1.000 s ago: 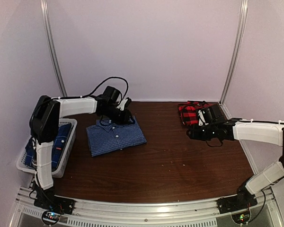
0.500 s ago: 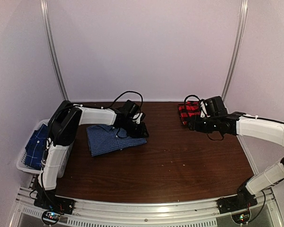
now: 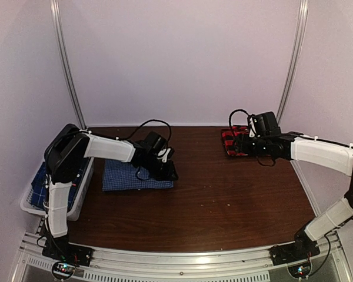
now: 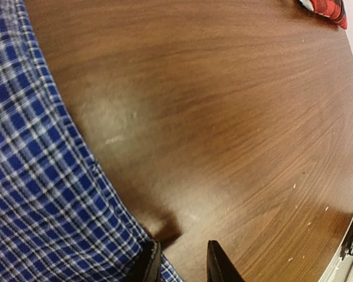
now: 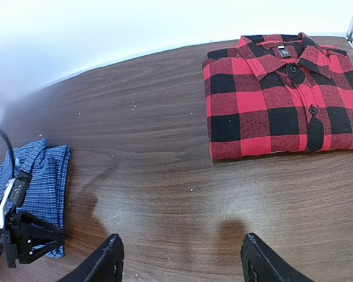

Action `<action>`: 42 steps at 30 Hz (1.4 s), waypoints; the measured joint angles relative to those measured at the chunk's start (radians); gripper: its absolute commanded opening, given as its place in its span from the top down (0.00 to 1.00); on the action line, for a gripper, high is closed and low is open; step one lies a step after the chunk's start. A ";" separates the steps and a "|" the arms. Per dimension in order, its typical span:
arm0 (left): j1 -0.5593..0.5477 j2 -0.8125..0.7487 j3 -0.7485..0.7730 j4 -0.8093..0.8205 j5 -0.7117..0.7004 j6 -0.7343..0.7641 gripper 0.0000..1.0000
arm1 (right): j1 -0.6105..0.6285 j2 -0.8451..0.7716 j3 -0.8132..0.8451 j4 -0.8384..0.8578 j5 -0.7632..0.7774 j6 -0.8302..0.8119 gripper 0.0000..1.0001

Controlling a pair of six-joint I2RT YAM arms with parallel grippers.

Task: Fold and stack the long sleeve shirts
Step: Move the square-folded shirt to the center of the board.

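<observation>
The blue-and-white gingham shirt (image 3: 132, 175) lies folded on the brown table, left of centre; it also shows in the left wrist view (image 4: 29, 194) and the right wrist view (image 5: 38, 176). My left gripper (image 3: 166, 171) is low at its right edge. Its jaws (image 4: 182, 258) stand narrowly apart with bare wood between them, and one finger (image 4: 150, 264) rests on the cloth's edge. The red-and-black plaid shirt (image 3: 230, 141) lies folded at the back right (image 5: 276, 100). My right gripper (image 3: 245, 147) hovers beside it, open wide and empty (image 5: 179, 252). The darker blue plaid shirt (image 3: 40, 182) lies in a basket.
A white slatted basket (image 3: 29, 202) stands at the table's left edge beside the left arm. White walls close the back and sides. Bare wood lies between the two folded shirts, and the red shirt's corner shows far off in the left wrist view (image 4: 326, 7).
My left gripper came from behind the gingham shirt down to its right edge. The shirt now lies squarer and a little more to the left. My right gripper moved back towards the red shirt.
</observation>
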 measured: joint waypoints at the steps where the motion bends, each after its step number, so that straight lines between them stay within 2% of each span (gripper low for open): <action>1: -0.002 -0.018 -0.025 -0.001 -0.005 0.004 0.71 | -0.006 0.019 0.009 0.000 0.003 -0.004 0.30; 5: -0.003 -0.061 -0.072 -0.028 -0.011 0.023 0.71 | -0.040 0.125 0.061 -0.001 0.010 -0.037 0.31; 12: -0.003 -0.068 -0.037 -0.066 0.007 0.051 0.71 | -0.098 0.316 0.204 -0.035 0.050 -0.112 0.35; 16: -0.003 -0.122 -0.028 -0.072 0.033 0.052 0.70 | -0.120 0.393 0.271 -0.060 0.072 -0.152 0.39; 25: -0.005 -0.319 -0.079 -0.037 0.059 0.033 0.71 | -0.149 0.517 0.369 -0.099 0.060 -0.187 0.46; 33: -0.005 -0.412 -0.244 -0.023 0.051 -0.009 0.71 | -0.136 0.601 0.411 -0.120 0.048 -0.187 0.49; 42: -0.005 -0.471 -0.298 -0.010 0.042 -0.023 0.71 | -0.092 0.653 0.459 -0.132 0.066 -0.185 0.52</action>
